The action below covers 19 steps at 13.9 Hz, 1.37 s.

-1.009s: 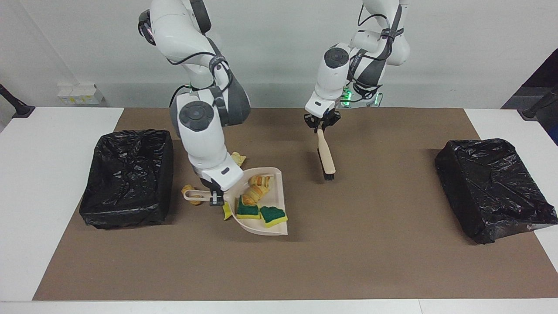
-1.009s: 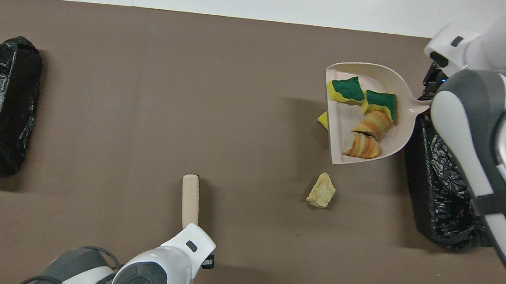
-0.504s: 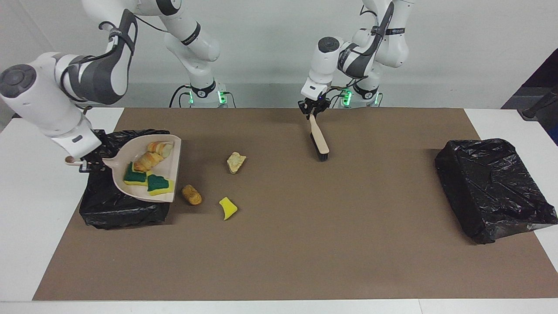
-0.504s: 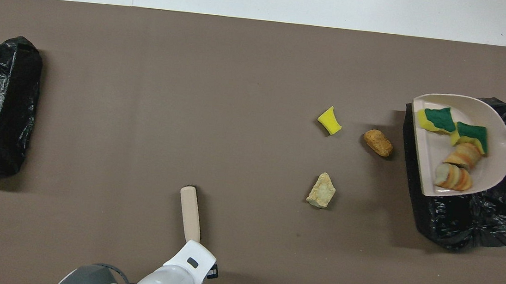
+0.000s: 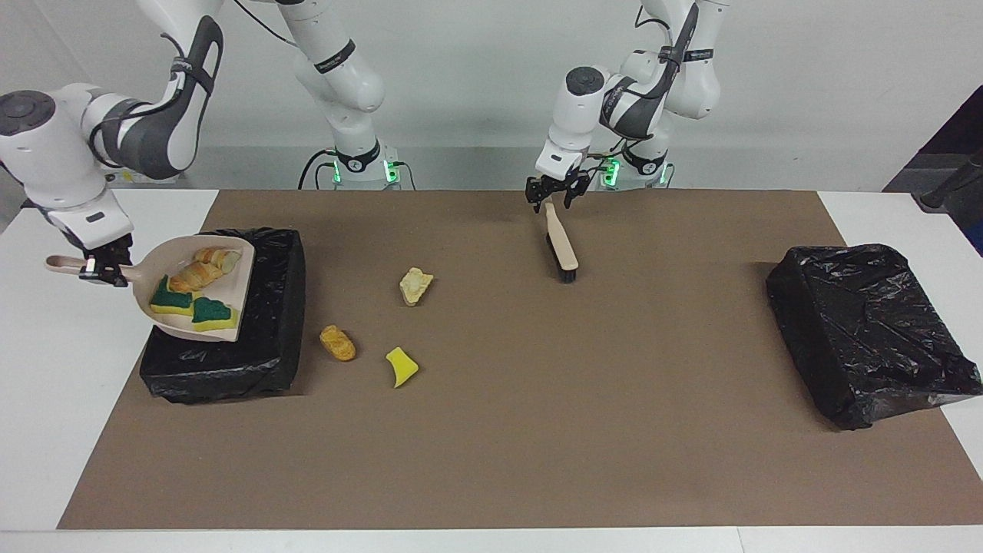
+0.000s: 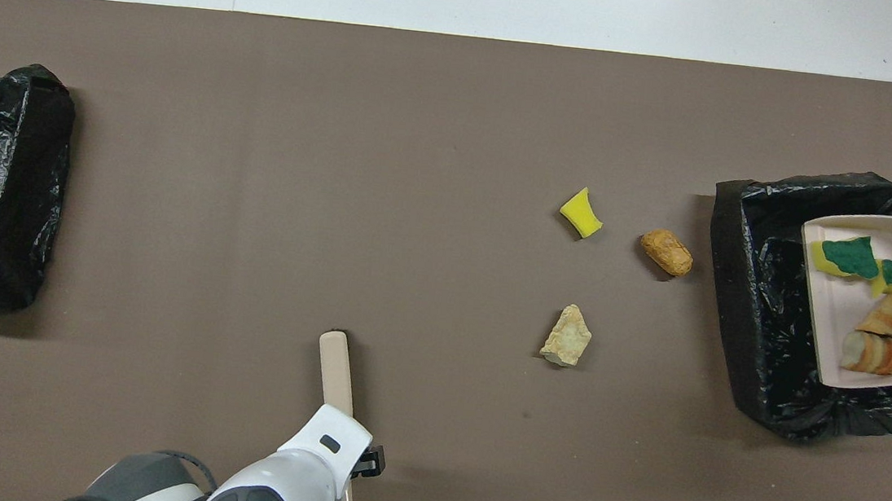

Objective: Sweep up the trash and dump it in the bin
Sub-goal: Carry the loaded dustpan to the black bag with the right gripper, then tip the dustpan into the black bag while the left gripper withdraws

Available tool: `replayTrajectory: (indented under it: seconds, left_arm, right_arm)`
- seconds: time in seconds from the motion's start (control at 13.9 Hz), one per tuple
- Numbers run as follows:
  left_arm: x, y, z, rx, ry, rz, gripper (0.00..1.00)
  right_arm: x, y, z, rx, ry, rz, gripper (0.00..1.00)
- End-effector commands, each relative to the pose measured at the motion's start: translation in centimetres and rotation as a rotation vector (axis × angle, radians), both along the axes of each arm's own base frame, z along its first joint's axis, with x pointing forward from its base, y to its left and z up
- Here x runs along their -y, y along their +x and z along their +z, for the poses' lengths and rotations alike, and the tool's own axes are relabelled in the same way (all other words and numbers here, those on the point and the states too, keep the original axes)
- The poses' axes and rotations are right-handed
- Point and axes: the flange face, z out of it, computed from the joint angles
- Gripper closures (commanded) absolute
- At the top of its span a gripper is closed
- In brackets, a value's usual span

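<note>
My right gripper (image 5: 104, 269) is shut on the handle of the beige dustpan (image 5: 234, 286), holding it raised over the black-lined bin (image 5: 261, 338) at the right arm's end. The pan (image 6: 824, 320) carries two green-backed sponge pieces (image 5: 192, 305) and two croissant-like lumps (image 5: 203, 265). Three pieces of trash lie on the mat beside the bin: a brown lump (image 5: 338, 342), a yellow sponge scrap (image 5: 402, 366) and a pale beige chunk (image 5: 415, 286). My left gripper (image 5: 554, 198) hangs open just over the handle end of the beige hand brush (image 5: 562, 247), whose bristles rest on the mat.
A second black-lined bin (image 5: 860, 330) sits at the left arm's end of the brown mat (image 5: 537, 430). White table (image 5: 46, 399) borders the mat at both ends. The brush (image 6: 336, 367) lies close to the robots' edge, near the middle.
The right arm carried the loaded dustpan off the mat to above the bin, uncovering the loose scraps. The left gripper pulled the brush toward the robots, then opened off its handle.
</note>
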Motion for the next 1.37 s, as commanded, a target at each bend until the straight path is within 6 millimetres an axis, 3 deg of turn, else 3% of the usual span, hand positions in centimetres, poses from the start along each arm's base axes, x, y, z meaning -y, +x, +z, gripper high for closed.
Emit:
replayTrajectory:
  seconds: [0.0, 0.22, 0.43, 0.5, 0.65, 0.86, 1.08, 1.3]
  left_arm:
    - [-0.4, 2.5, 2.7, -0.017, -0.003, -0.029, 0.00]
    - [-1.8, 7.8, 4.3, -0.050, 0.003, -0.118, 0.00]
    - [-3.0, 13.1, 5.8, -0.049, 0.029, -0.130, 0.00]
    - [-4.0, 14.8, 6.5, -0.036, 0.036, -0.132, 0.00]
    - [-7.1, 18.0, 8.6, -0.021, 0.023, -0.165, 0.00]
    - [-11.3, 22.7, 11.1, -0.010, 0.008, -0.200, 0.00]
    - [-15.7, 27.2, 13.3, 0.015, 0.020, -0.242, 0.00]
    - [-19.9, 29.5, 16.4, 0.024, 0.037, -0.309, 0.00]
  right_arm:
    - [-1.4, -1.3, 0.4, 0.001, -0.097, -0.001, 1.00]
    - [-3.1, -2.0, 1.5, 0.048, -0.176, -0.130, 1.00]
    - [-6.3, -2.9, 1.7, 0.055, -0.284, -0.110, 1.00]
    - [-6.5, -3.0, 1.8, 0.062, -0.287, -0.138, 1.00]
    - [-6.8, -3.5, 2.7, 0.059, -0.306, -0.163, 1.00]
    - [-9.8, -3.4, 4.6, 0.061, -0.382, -0.098, 1.00]
    - [-9.3, -3.5, 4.8, 0.059, -0.413, -0.091, 1.00]
    - [-9.0, -3.5, 5.0, 0.065, -0.456, -0.080, 1.00]
